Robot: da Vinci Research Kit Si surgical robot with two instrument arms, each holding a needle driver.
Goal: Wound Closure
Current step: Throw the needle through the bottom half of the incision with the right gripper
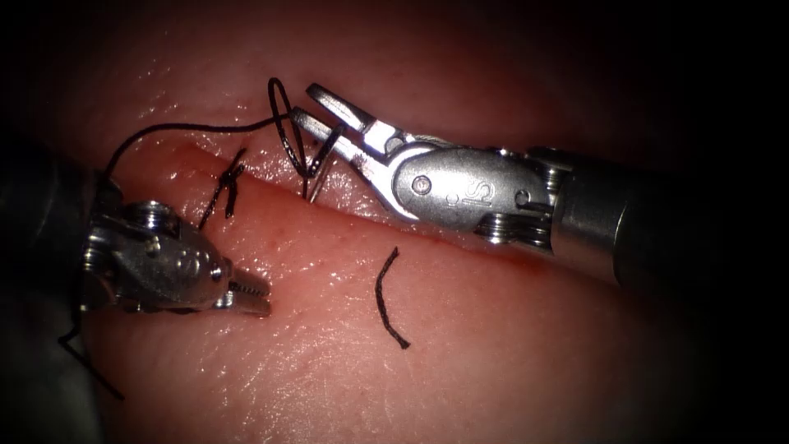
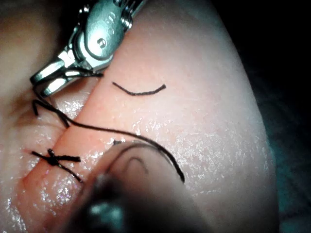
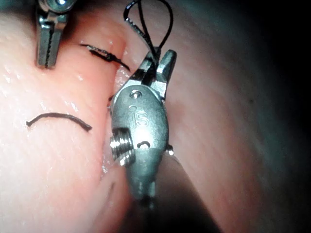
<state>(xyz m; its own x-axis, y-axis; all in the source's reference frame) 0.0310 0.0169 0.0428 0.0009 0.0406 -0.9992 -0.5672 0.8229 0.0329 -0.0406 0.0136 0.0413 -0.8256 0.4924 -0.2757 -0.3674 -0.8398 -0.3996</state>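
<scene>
My right tool (image 1: 302, 102) reaches in over the cut (image 1: 271, 182), its jaws open. The curved needle (image 1: 322, 164) stands below the lower jaw, and its lower end meets the tissue (image 1: 493, 345) at the cut, just right of a tied stitch (image 1: 228, 185). Black thread (image 1: 283, 123) loops around the lower jaw, then runs left past my left tool (image 1: 261, 298). That tool rests on the near side of the cut, jaws shut with nothing in them. The right wrist view shows the right tool (image 3: 154, 62) with the thread loop (image 3: 155, 24) rising between its jaws.
A loose cut piece of thread (image 1: 386, 300) lies on the tissue on the near side of the cut, and also shows as the loose piece (image 2: 138, 91) in the left wrist view. The tied stitch (image 2: 53, 158) crosses the cut there too. The cut's edges are wet and glistening.
</scene>
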